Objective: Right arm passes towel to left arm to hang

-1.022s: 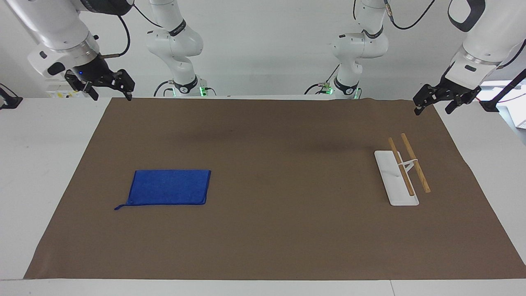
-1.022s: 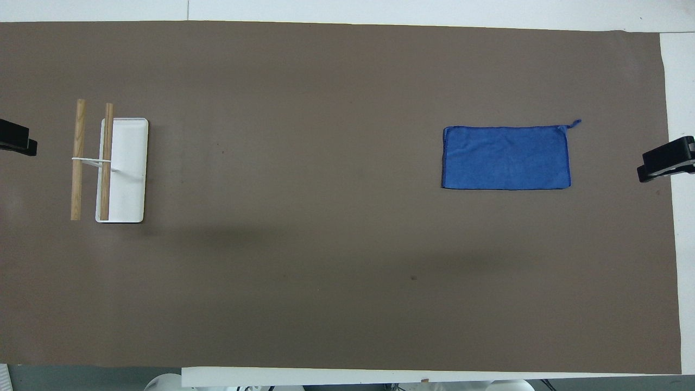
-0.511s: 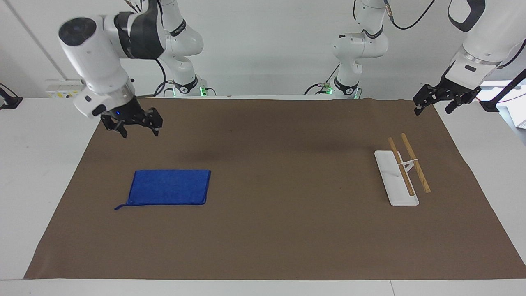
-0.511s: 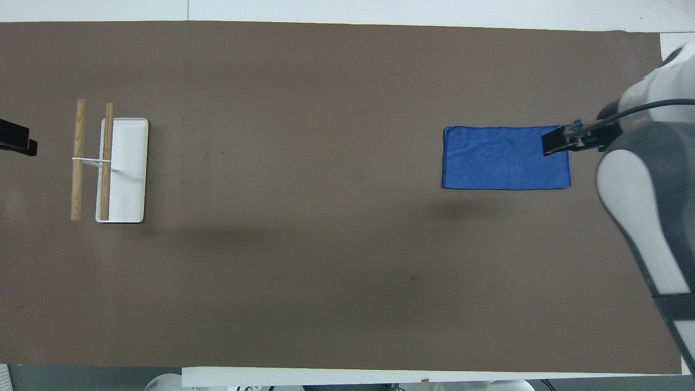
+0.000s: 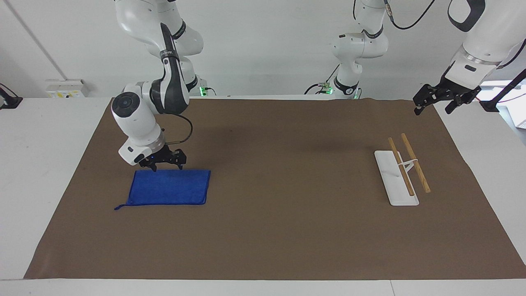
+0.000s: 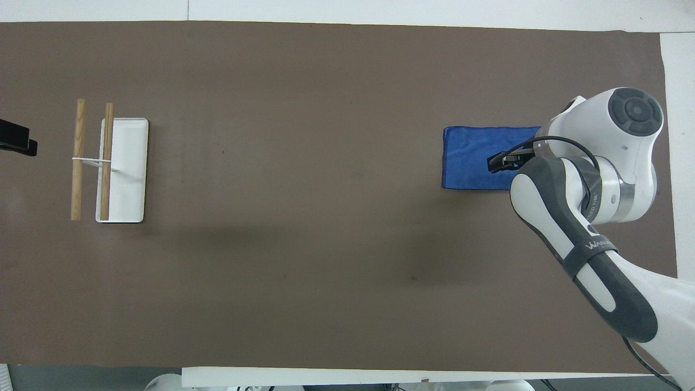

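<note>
The blue towel lies flat on the brown mat toward the right arm's end of the table, its thread tail on the corner farthest from the robots. My right gripper is open and low over the middle of the towel, fingertips just above or at the cloth. In the overhead view the right arm covers part of the towel and the gripper is over it. My left gripper is open, empty and waits in the air by the middle of the mat's edge at the left arm's end; only its tip shows in the overhead view.
A towel rack with a white base and two wooden bars stands toward the left arm's end of the table; it also shows in the overhead view. The brown mat covers most of the table.
My right arm has swung in from its end of the table and come down over the middle of the towel. The towel, the rack and the left arm have not moved.
</note>
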Motion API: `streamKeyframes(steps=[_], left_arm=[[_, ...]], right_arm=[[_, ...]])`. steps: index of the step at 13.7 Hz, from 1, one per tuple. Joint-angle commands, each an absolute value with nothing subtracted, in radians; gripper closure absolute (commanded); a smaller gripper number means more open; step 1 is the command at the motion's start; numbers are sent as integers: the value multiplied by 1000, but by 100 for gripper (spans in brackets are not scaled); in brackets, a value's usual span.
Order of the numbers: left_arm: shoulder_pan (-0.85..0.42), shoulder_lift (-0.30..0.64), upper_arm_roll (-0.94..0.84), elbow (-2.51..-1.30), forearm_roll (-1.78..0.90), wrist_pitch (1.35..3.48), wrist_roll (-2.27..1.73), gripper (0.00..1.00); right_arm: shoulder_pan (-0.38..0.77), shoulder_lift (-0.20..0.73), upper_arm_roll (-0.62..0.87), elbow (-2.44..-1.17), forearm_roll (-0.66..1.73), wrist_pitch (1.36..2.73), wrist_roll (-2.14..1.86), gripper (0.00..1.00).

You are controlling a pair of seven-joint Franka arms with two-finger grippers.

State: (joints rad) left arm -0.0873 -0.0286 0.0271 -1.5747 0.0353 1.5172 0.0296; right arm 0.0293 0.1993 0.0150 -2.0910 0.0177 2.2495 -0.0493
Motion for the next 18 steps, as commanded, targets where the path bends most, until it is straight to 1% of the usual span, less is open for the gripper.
streamKeyframes(steps=[1,7,8,10,12,13,15,17,18], left_arm=[[-100,-48,29,-1591,38,1514,44,0],[-98,-48,29,-1591,38,1513,44,0],[-97,-48,29,-1591,38,1514,44,0],[-89,-49,29,-1592,38,1513,44,0],[-86,-49,31,-1594,38,1505,46,0],[-86,-49,31,-1594,38,1500,48,0],[-80,-51,31,-1600,38,1502,41,0],[-74,-57,34,-1605,38,1512,37,0],[-74,-55,31,-1605,37,1517,22,0]], right_arm=[[0,236,18,-2106,35,2290,-130,4],[-3,236,18,-2178,35,2378,-155,8],[-3,238,18,-2183,35,2388,-155,13],[-3,238,18,-2180,35,2387,-156,34],[-3,239,18,-2174,35,2376,-156,61],[-2,239,18,-2171,34,2373,-156,71],[2,241,18,-2157,34,2355,-155,86],[8,245,18,-2110,34,2286,-152,97],[8,245,18,-2085,34,2249,-150,100]])
